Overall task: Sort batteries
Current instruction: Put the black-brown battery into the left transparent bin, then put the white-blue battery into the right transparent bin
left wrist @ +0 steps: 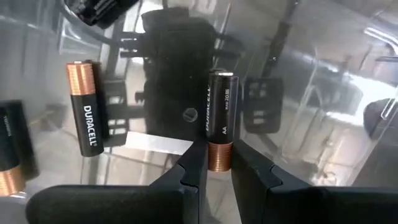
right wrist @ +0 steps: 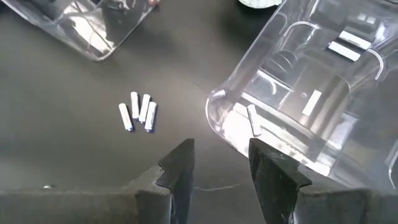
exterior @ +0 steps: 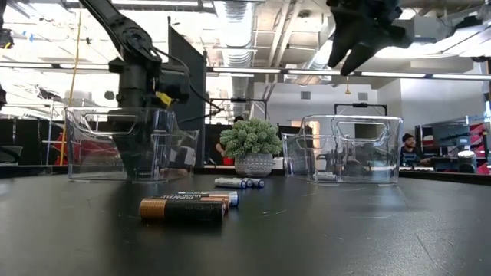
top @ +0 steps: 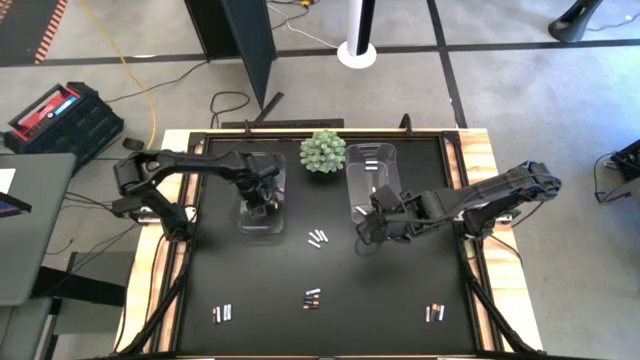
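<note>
The left gripper [left wrist: 219, 163] pinches a Duracell AA battery [left wrist: 221, 118] lying flat inside the left clear bin [top: 262, 205], while the right gripper [right wrist: 221, 163] hangs open and empty, nearer the pale batteries [right wrist: 138, 112].

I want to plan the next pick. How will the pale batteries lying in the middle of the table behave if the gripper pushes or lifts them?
The pale batteries are small smooth cylinders lying on their sides on the flat table, so a sideways push would probably roll them. They lie close together, so the open right gripper may disturb the neighbours. They look rigid, and likely light.
</note>
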